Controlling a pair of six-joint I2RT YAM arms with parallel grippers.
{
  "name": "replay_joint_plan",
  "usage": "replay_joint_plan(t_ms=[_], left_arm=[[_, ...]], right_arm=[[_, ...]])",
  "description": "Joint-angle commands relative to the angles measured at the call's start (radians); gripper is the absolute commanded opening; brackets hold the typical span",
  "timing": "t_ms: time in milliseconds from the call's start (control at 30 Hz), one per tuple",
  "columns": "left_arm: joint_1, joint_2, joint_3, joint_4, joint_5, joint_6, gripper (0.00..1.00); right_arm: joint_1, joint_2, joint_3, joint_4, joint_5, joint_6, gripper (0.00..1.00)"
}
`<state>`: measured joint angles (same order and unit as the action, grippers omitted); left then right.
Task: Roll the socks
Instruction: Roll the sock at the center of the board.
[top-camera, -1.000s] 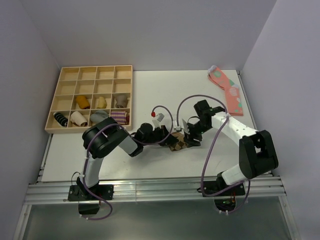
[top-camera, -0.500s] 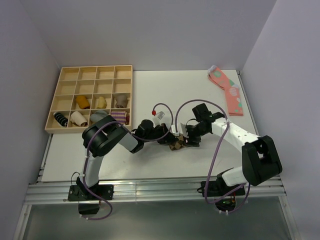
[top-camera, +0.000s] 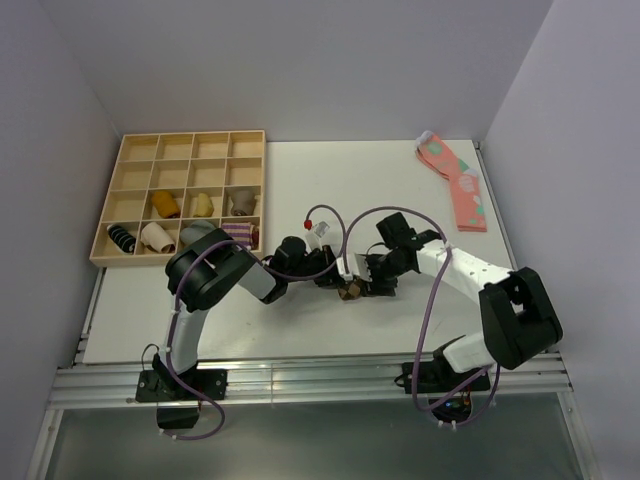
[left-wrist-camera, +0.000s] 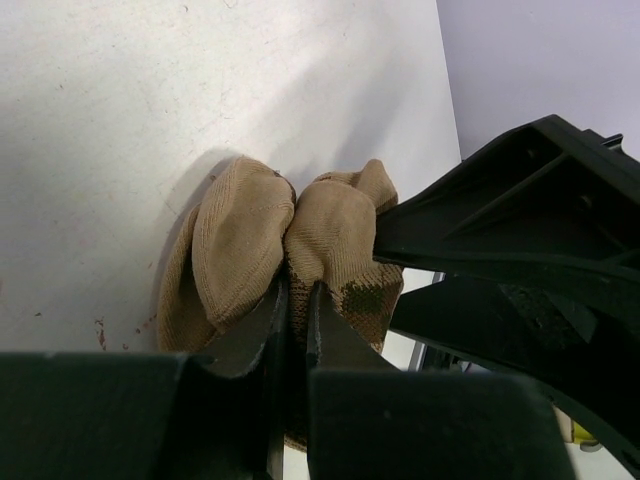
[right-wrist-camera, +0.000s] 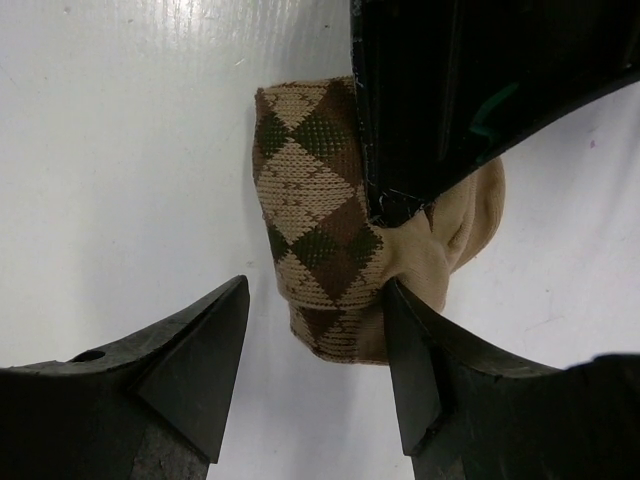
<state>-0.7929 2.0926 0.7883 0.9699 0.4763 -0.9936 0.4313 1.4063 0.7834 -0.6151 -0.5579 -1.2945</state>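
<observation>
Top view: the socks (top-camera: 349, 291) show only as a small tan and brown lump in the middle of the white table (top-camera: 300, 180), mostly covered by the two black grippers. The left gripper (top-camera: 336, 281) meets it from the left and the right gripper (top-camera: 368, 284) from the right, and their fingers are too small to read here. A wooden tray (top-camera: 192, 134) of rolled socks sits well to the bundle's far left, and the pink socks (top-camera: 455, 180) lie well to its far right.

Left wrist view: the socks (left-wrist-camera: 240, 240) are a soft ribbed knit folded into two rounded lobes. The left gripper (left-wrist-camera: 297, 305) has its fingers nearly together, pinching into the crease between the lobes. The lower bundle is hidden behind them. A black finger of the right gripper (left-wrist-camera: 500, 220) presses on the right lobe.

Right wrist view: the socks (right-wrist-camera: 310, 190) show their argyle diamonds, and the left gripper's dark body covers the bundle's upper right. The right gripper (right-wrist-camera: 315, 290) stands open, one finger touching the bundle's edge and the other over bare table beside it
</observation>
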Motion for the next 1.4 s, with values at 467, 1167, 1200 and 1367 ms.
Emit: replay_joint_plan(t_ms=[467, 1167, 1200, 1367], left_arm=[[0.000, 0.093, -0.037, -0.381, 0.012, 0.090, 0.00], [-0.002, -0.203, -0.147, -0.330, -0.435, 0.128, 0.34], [-0.002, -0.213, -0.153, -0.326, -0.452, 0.139, 0.36], [-0.005, -0.270, -0.185, -0.280, -0.502, 0.170, 0.41]], right_arm=[[0.073, 0.183, 0.120, -0.005, 0.102, 0.089, 0.58], [0.080, 0.329, 0.252, -0.146, 0.158, 0.139, 0.30], [0.080, 0.329, 0.255, -0.146, 0.162, 0.142, 0.30], [0.078, 0.341, 0.269, -0.164, 0.173, 0.144, 0.31]])
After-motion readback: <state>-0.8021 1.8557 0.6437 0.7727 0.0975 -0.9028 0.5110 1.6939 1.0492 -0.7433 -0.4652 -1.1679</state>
